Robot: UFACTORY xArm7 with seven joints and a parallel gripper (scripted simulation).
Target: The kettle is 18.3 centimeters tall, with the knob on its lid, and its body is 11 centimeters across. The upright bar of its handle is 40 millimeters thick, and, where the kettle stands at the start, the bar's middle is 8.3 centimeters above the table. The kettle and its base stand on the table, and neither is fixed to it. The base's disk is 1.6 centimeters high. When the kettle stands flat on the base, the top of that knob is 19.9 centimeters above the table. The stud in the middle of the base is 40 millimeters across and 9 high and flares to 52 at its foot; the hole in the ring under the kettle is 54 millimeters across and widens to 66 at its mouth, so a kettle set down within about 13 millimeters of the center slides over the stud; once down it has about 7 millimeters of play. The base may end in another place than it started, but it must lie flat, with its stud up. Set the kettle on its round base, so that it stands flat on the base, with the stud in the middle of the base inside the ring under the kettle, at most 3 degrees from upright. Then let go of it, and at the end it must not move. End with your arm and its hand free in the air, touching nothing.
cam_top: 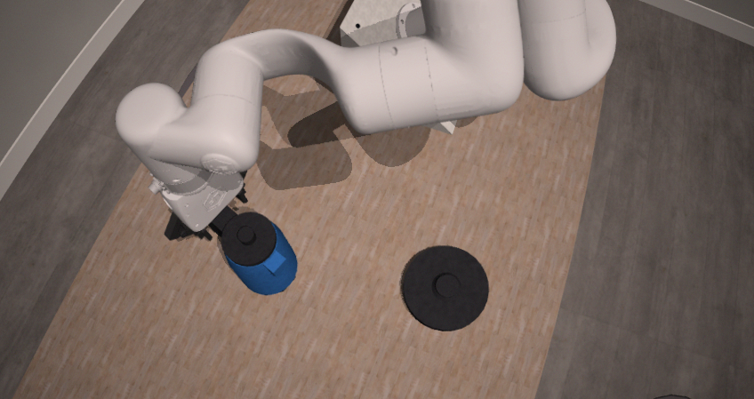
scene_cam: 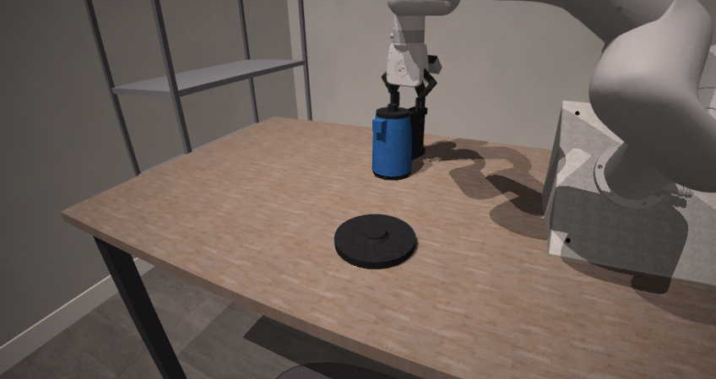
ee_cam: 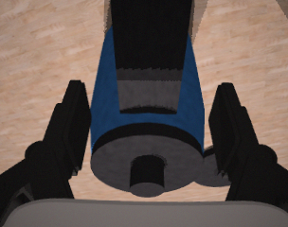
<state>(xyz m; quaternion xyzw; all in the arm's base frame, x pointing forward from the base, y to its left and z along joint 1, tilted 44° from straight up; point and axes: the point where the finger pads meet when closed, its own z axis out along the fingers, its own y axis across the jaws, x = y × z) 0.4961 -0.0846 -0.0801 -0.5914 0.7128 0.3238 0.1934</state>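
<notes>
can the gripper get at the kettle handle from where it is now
Probably yes: the open gripper hangs right above the kettle, fingers either side, holding nothing. Nothing blocks the black handle behind the body.

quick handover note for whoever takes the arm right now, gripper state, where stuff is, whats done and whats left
Gripper: open, holding nothing, lowered around the top of the kettle, one finger on each side.
Kettle: upright on the table, handle on its far side, not lifted.
Base: flat, stud up, apart from the kettle.
Done: approach only.
Left: grasp, carry to the base, seat over the stud, release.
</notes>
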